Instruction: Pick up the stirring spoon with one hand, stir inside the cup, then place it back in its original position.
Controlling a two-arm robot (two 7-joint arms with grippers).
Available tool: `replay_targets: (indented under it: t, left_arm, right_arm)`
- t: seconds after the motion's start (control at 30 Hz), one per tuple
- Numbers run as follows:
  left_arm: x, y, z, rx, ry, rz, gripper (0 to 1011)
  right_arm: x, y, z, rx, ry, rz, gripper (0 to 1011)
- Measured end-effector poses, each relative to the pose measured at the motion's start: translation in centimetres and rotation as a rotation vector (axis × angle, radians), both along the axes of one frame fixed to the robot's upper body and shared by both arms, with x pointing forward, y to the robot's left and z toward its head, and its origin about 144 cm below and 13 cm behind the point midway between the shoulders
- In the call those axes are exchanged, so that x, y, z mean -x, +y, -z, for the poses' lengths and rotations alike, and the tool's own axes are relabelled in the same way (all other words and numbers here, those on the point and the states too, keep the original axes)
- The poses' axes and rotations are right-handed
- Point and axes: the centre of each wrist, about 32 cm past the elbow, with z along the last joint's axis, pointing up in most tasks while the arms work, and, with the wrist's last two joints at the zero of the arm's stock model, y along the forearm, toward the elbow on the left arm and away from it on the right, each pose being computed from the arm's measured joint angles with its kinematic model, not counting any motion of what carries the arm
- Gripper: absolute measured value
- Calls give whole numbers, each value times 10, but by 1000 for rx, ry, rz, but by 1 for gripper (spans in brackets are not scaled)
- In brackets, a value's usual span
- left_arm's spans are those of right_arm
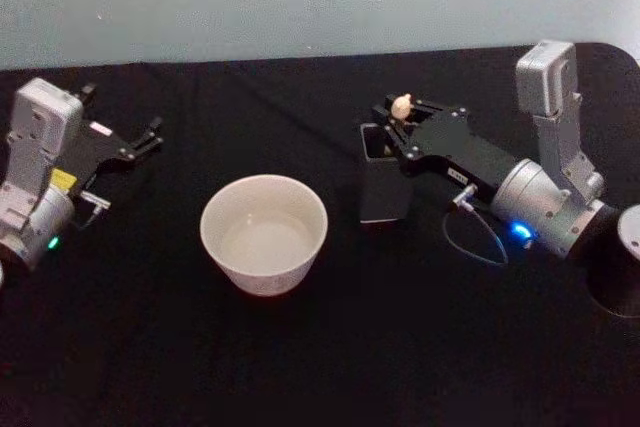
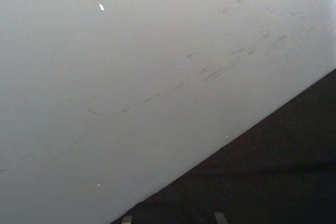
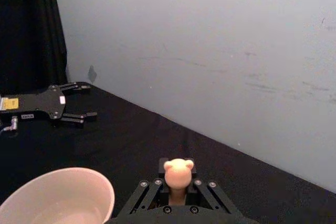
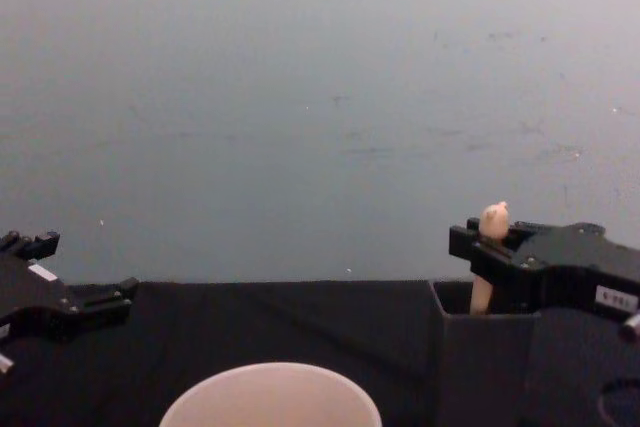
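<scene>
We see the right black blocky pincer (image 1: 402, 119) clenched on the beige-handled metal stirring spoon (image 1: 401, 106), standing upright in its dark grey square box (image 1: 381, 187) again after stirring in the wide cream-pink cup (image 1: 264, 233); left pincer (image 1: 150, 134) released, parked.

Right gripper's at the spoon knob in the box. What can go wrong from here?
1. The right gripper grips the stirring spoon high on its handle, just under the knob; it may swing or slip on the lift.
2. The dark box is narrow and stands loose on the table; a tilted push may tip or drag it.
3. The cup sits close beside the box; the low arm may clip its rim.
</scene>
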Motion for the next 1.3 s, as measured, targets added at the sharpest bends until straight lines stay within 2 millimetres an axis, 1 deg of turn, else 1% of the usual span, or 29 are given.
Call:
replay_targets:
  t: [0.47,1.0,1.07,1.13,1.17,1.23,1.3]
  left_arm:
    - [0,0,0,0,0,0,1001]
    - [0,0,0,0,0,0,1001]
    - [0,0,0,0,0,0,1001]
    - [0,0,0,0,0,0,1001]
    - [0,0,0,0,0,0,1001]
    - [0,0,0,0,0,0,1001]
    - [0,0,0,0,0,0,1001]
  right_arm:
    - [-1,2,4,23,11,8,168]
    - [-1,2,4,24,12,8,168]
    - [-1,2,4,23,12,8,202]
    - [-1,2,4,23,11,8,274]
    - [-1,2,4,23,11,8,274]
    - [-1,2,4,22,11,8,335]
    - [-1,2,4,22,11,8,432]
